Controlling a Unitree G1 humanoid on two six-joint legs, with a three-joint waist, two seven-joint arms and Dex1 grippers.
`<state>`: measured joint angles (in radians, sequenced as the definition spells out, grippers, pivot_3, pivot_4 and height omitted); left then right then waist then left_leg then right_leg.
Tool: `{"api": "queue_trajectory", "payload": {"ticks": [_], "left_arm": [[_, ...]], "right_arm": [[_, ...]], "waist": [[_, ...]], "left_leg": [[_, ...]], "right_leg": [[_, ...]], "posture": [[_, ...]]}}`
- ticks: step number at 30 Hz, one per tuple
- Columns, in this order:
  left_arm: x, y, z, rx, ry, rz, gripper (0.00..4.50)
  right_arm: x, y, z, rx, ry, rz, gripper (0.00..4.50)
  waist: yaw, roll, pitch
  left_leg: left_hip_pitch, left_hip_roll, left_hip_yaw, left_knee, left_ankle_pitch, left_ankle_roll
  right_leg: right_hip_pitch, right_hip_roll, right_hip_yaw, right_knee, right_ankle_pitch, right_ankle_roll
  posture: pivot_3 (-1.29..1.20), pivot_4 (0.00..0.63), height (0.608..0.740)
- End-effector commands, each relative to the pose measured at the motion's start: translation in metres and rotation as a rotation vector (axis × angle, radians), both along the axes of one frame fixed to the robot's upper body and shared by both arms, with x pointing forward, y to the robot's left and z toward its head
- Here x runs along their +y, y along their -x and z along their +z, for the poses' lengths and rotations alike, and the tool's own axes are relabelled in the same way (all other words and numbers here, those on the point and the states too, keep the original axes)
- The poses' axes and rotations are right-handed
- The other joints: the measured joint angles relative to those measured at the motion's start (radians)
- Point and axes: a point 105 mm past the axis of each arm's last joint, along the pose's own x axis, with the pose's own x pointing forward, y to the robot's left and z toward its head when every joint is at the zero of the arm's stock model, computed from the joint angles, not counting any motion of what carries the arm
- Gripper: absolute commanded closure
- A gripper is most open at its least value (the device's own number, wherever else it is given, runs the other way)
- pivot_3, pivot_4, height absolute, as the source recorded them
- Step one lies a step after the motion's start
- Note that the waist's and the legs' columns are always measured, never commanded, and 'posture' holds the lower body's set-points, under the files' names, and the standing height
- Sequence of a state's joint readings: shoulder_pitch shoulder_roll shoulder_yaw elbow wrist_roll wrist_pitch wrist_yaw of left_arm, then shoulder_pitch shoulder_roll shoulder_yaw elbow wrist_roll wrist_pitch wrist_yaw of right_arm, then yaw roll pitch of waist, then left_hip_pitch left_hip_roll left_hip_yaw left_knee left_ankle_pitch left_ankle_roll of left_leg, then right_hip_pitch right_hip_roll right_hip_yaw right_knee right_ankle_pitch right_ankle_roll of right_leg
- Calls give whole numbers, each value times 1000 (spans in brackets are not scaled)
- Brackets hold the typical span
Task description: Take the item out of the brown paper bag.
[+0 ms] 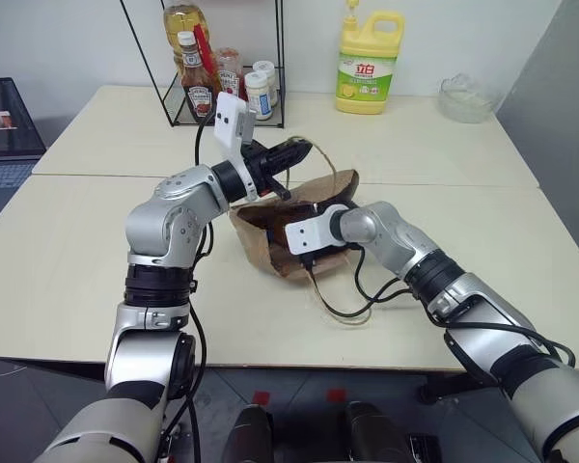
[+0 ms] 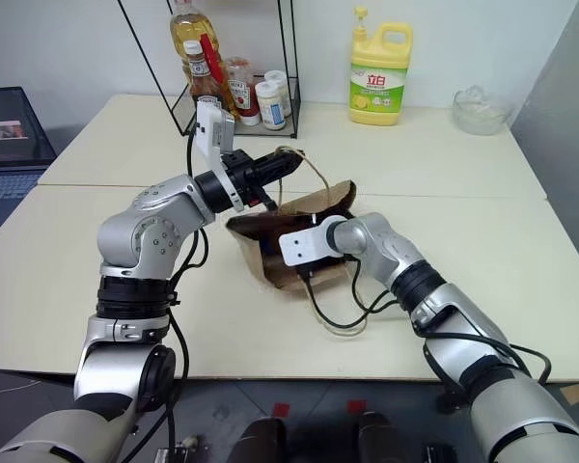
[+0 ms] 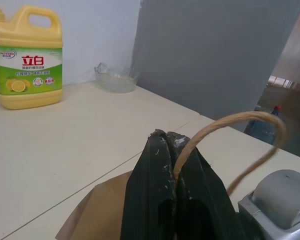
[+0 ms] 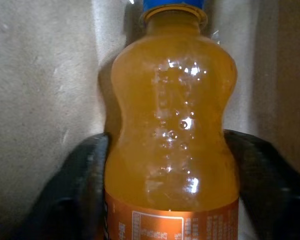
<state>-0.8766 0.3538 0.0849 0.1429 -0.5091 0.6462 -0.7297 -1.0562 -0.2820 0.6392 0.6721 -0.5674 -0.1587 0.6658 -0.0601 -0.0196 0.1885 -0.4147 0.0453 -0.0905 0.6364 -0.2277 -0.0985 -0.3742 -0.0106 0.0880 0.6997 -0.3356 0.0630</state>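
The bottle [image 4: 171,130] is showing clear plastic full of orange liquid, a waisted body, a blue cap at its neck and an orange label band low on it; it is sitting inside the bag [image 1: 270,241], brown paper walls closing in behind it. The right hand [image 4: 170,170] is reaching into the bag's mouth, its two black fingers [image 4: 85,175] standing wide on either side of the bottle, right up against its flanks; whether they are gripping it I cannot tell. That close look is coming from the right wrist view; in the head views the bottle is hidden by the bag and the arm going into it. The left hand [image 3: 172,200] is pinching shut on the twine handle [image 3: 230,130], holding that loop up above the bag's rim, and the left wrist view is showing the twine running between the closed fingers. The bag is standing creased on the tabletop [image 1: 96,251], near its middle. Past it the head views are taking in a wire rack [image 1: 222,77] of sauce bottles, a yellow jug [image 1: 369,63] and a glass bowl [image 1: 463,96] along the far edge.
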Motion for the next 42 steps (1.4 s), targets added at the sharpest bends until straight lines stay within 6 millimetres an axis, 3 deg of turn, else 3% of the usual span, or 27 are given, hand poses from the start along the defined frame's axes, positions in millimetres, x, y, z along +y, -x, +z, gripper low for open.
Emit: {"api": "queue_trajectory", "payload": {"ticks": [1,7,13,20,28,38,42], "left_arm": [[2,6,14,-60,13,-1,4500],[3,5,13,-58,13,6,4500],[4,3,11,-52,12,10,4500],[0,1,11,-50,12,0,4500],[1,0,11,-51,7,-2,4500],[1,-1,7,-48,2,-8,4500],[0,-1,7,-48,1,-13,4500]], "right_arm": [[-8,-5,14,-47,-19,-5,1368],[-12,12,44,-98,-136,74,1368],[-15,55,70,-116,-277,237,1368],[-28,74,89,-85,-375,250,1368],[-56,107,122,27,-618,297,1368],[-94,119,154,-65,-706,172,1368],[-136,99,175,-175,-778,-51,1368]], "waist": [[1,0,0],[4,0,0],[2,0,0],[3,0,0],[5,0,0],[9,0,0],[12,0,0]], "left_leg": [[0,0,0,0,0,0],[-1,0,0,0,0,0],[-1,0,0,-1,0,0],[-1,0,0,0,0,0],[-2,0,0,0,0,0],[-2,-1,0,0,0,0],[-2,-1,0,0,0,0]], "right_leg": [[0,0,0,0,0,0],[0,0,0,-1,0,0],[-1,-1,0,-2,0,0],[0,0,0,-1,0,0],[0,-1,0,-2,0,0],[0,0,0,-2,0,0],[0,0,0,-2,0,0]], "posture": [[0,150,740],[0,150,740],[0,150,740],[0,150,740],[0,150,740],[0,150,740],[0,150,740]]}}
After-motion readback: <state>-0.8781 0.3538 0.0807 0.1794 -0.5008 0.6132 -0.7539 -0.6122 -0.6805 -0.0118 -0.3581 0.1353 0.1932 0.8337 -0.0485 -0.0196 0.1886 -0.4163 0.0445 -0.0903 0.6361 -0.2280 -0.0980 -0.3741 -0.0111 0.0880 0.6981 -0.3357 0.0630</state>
